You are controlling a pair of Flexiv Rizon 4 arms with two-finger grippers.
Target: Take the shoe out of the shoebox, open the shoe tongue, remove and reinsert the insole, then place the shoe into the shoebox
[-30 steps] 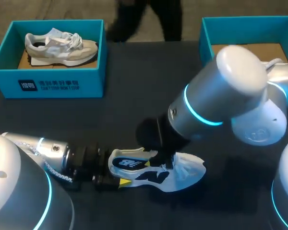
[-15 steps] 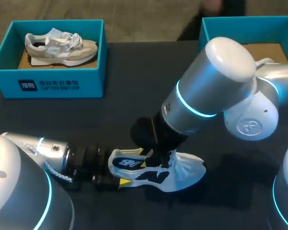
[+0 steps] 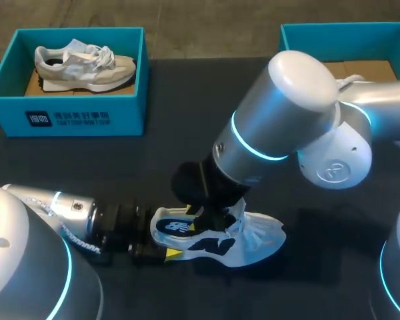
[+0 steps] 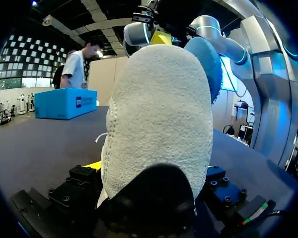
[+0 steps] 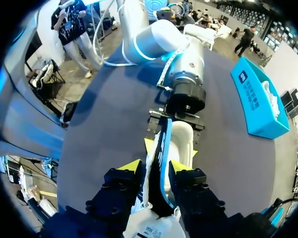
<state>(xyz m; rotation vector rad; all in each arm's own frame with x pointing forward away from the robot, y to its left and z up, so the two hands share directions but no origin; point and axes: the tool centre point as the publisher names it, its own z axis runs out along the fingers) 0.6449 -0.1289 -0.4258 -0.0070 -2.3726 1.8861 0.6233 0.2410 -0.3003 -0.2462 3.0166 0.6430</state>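
Right fingers: narrow, coming down from above with one yellow tip on each side of the blue insole. The tips are still part open around it, so I don't call that a proper pinch yet.
Left fingers: clamped on the heel of the shoe from the near left, lying low along the tabletop. That is the anchor hand.
Shoe: out of its box in the near middle of the tabletop, heel to the left and toe to the right. The tongue and laces are bunched toward the toe, which leaves the mouth open.
Insole: its heel end stands up out of the mouth between the right fingers. The front part is hidden inside the shoe, so I cannot tell how deep it sits.
Why this hold: with the heel pinned, a pull or push on the insole should move the insole alone and not drag the whole shoe.
Shoeboxes: there are two blue ones at the far edge. The far right shoebox shows bare cardboard where its floor is visible, so it is likely this shoe's home. The far left shoebox holds a beige shoe and is well apart from the action.
Stage: I judge this is the insole step, past the halfway mark, with boxing still to come.
Watch for: a soft insole that could buckle if it is driven in crooked.
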